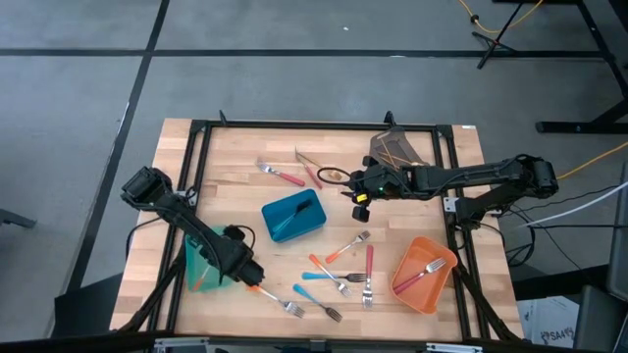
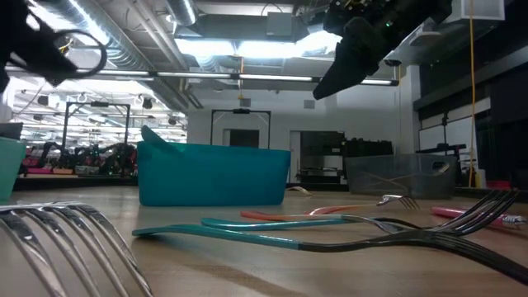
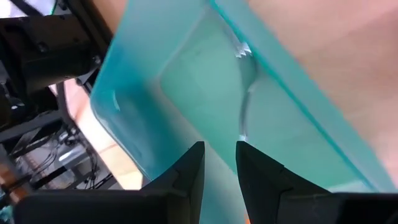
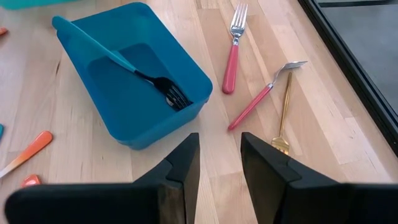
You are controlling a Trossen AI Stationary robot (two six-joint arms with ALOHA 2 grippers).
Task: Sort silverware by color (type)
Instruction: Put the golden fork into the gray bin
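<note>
Silverware lies scattered on the wooden table: blue-handled forks (image 1: pixel 324 277), a pink-handled fork (image 1: pixel 370 267) and an orange-handled fork (image 1: pixel 280 300) near the front. My left gripper (image 1: pixel 252 279) (image 3: pixel 219 149) hangs at the teal bin (image 1: pixel 201 263) (image 3: pixel 186 81), fingers slightly apart with nothing between them. A fork (image 3: pixel 244 68) shows blurred inside that bin. My right gripper (image 1: pixel 361 206) (image 4: pixel 219 140) hovers open and high beside the blue bin (image 1: pixel 292 216) (image 4: pixel 134 74). In that bin a blue-handled fork (image 4: pixel 118 59) leans on the rim. The orange bin (image 1: pixel 424 275) holds a pink-handled fork (image 1: pixel 424 269).
A grey bin (image 1: pixel 397 149) stands at the far edge. Two pink-handled forks (image 4: pixel 231 59) (image 4: pixel 258 102) and a gold one (image 4: pixel 285 112) lie on the far side of the blue bin. A black frame (image 1: pixel 196 176) runs around the table top.
</note>
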